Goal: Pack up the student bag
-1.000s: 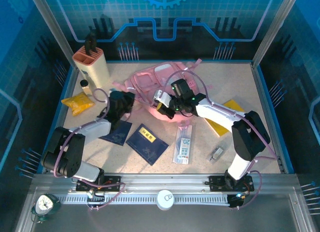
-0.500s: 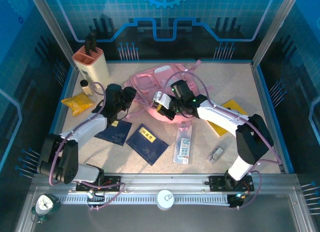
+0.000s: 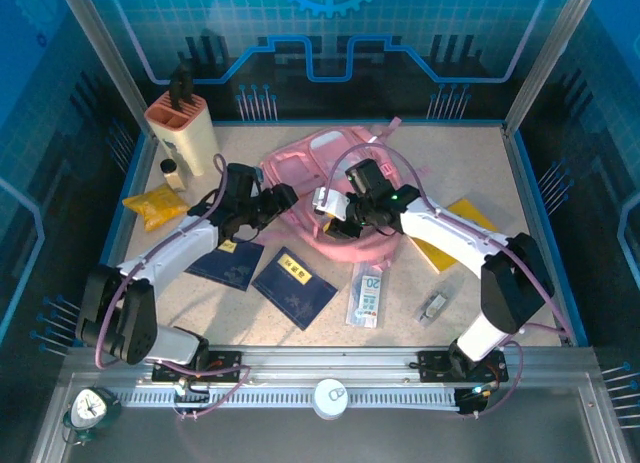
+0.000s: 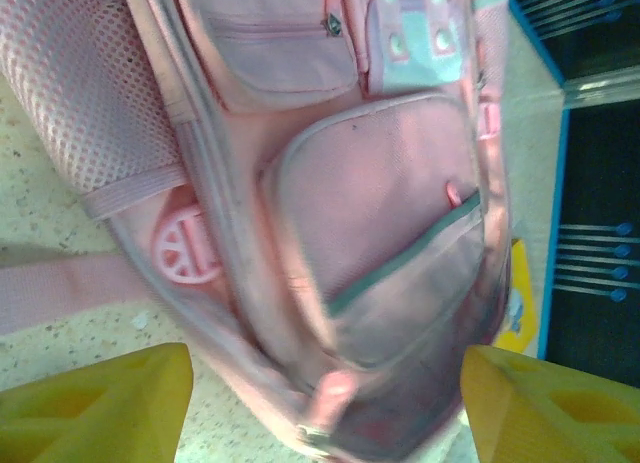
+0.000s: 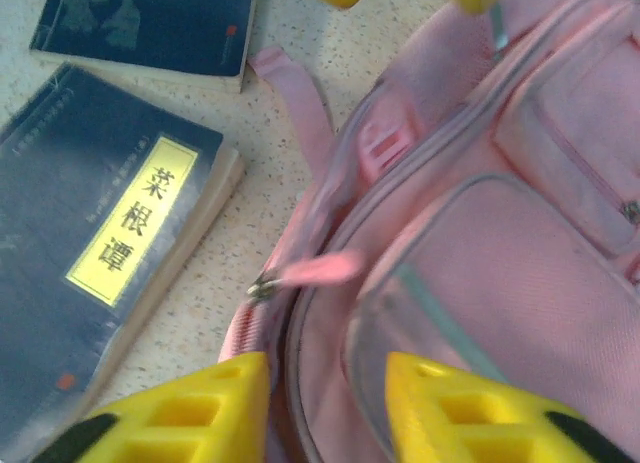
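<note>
Student bag [image 3: 300, 168], one, beside two dark books [image 3: 293, 286]; both jaws apart, empty.

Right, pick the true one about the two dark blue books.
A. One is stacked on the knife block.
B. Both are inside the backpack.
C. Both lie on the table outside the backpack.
C: the two labelled books both lie flat on the table, side by side just near and left of the backpack.
</note>
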Robot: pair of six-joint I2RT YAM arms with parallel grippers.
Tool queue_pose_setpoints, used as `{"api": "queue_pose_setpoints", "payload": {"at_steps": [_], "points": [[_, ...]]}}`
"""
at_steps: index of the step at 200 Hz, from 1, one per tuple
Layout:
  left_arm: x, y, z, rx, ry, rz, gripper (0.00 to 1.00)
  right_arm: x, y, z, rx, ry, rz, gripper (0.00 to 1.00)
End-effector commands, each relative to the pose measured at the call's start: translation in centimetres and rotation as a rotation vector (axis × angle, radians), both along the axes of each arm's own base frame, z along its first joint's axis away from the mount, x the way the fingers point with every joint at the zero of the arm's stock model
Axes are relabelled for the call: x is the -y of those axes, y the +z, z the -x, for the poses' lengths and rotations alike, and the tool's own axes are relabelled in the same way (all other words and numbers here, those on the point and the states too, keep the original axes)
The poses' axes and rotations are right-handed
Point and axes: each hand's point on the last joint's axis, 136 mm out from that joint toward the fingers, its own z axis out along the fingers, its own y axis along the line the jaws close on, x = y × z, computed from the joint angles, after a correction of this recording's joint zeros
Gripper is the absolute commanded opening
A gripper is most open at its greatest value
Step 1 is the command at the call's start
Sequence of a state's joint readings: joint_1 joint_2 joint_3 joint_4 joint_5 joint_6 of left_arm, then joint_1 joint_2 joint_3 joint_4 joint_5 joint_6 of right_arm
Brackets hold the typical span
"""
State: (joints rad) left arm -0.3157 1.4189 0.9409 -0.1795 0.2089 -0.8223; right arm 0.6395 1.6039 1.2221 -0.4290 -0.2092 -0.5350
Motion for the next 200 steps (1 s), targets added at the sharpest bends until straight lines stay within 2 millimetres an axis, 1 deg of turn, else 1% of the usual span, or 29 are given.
{"api": "queue_pose_setpoints", "payload": {"at_steps": [1,7,13,23,37,45,50,61,71,77,80,83,88,104,123,136,142,144,147,170,179,191,200], "points": [[1.1,0.0,-0.5,-0.012,-0.08,-0.023,0.73,-0.2,1.3,2.6,-0.089,-0.091,-0.085,0.55],[1.5,-0.1,-0.6,-0.017,-0.091,-0.019,0.73,-0.1,1.4,2.8,-0.12,-0.149,-0.109,0.6],[1.8,-0.3,-0.6,-0.023,-0.099,-0.019,0.73,0.6,1.2,2.7,-0.152,-0.235,-0.119,0.63],[2.3,-0.9,-0.8,-0.028,-0.107,-0.026,0.73,2.2,1.1,2.0,-0.208,-0.435,-0.133,0.67],[2.7,-1.9,-1.0,-0.054,-0.117,-0.03,0.74,4.2,0.5,2.4,-0.332,-0.663,-0.163,0.71],[2.9,-2.3,-1.2,-0.069,-0.129,-0.036,0.73,5.9,-0.3,2.6,-0.396,-0.844,-0.169,0.76],[3.1,-2.7,-1.2,-0.079,-0.14,-0.046,0.73,6.8,-1.2,3.0,-0.444,-0.941,-0.177,0.81],[3.2,-3.4,-1.4,-0.093,-0.151,-0.078,0.73,8.0,-2.9,3.8,-0.553,-1.095,-0.221,0.92],[3.5,-3.9,-1.4,-0.102,-0.171,-0.088,0.72,9.0,-4.1,4.0,-0.627,-1.214,-0.271,0.96],[3.8,-4.2,-1.3,-0.106,-0.185,-0.09,0.71,8.9,-4.6,3.8,-0.664,-1.237,-0.317,0.98],[3.9,-4.3,-1.2,-0.108,-0.193,-0.094,0.71,8.8,-4.4,3.5,-0.673,-1.244,-0.344,0.98],[4.0,-4.3,-1.2,-0.108,-0.201,-0.098,0.71,9.1,-5.3,3.8,-0.688,-1.263,-0.343,0.99],[4.3,-4.6,-1.0,-0.112,-0.22,-0.108,0.71,9.3,-5.8,3.7,-0.702,-1.288,-0.353,1.0],[5.1,-5.0,-0.5,-0.116,-0.278,-0.13,0.7,9.3,-6.5,2.5,-0.725,-1.315,-0.387,0.99],[5.9,-5.6,-0.3,-0.125,-0.325,-0.108,0.7,9.6,-6.9,0.1,-0.745,-1.307,-0.431,0.97],[6.1,-6.3,0.1,-0.163,-0.33,-0.105,0.68,10.2,-6.7,-2.0,-0.724,-1.288,-0.474,0.94],[6.3,-6.5,0.4,-0.176,-0.334,-0.097,0.67,10.7,-7.0,-2.6,-0.715,-1.281,-0.468,0.93],[6.5,-6.5,0.5,-0.176,-0.337,-0.093,0.67,10.6,-6.3,-3.3,-0.701,-1.273,-0.482,0.93],[6.7,-6.4,0.6,-0.176,-0.34,-0.087,0.67,10.8,-6.0,-3.8,-0.69,-1.272,-0.486,0.93],[9.7,-6.0,2.3,-0.167,-0.386,-0.009,0.67,12.9,-4.8,-6.7,-0.615,-1.286,-0.477,0.94],[10.4,-6.0,2.7,-0.179,-0.382,0.002,0.65,13.8,-4.4,-7.4,-0.618,-1.301,-0.493,0.94],[11.4,-5.1,2.8,-0.148,-0.397,0.034,0.64,14.8,-4.2,-7.5,-0.629,-1.33,-0.489,0.93],[11.3,-4.4,2.6,-0.117,-0.389,0.034,0.64,15.2,-4.2,-6.9,-0.628,-1.358,-0.452,0.93]]}}
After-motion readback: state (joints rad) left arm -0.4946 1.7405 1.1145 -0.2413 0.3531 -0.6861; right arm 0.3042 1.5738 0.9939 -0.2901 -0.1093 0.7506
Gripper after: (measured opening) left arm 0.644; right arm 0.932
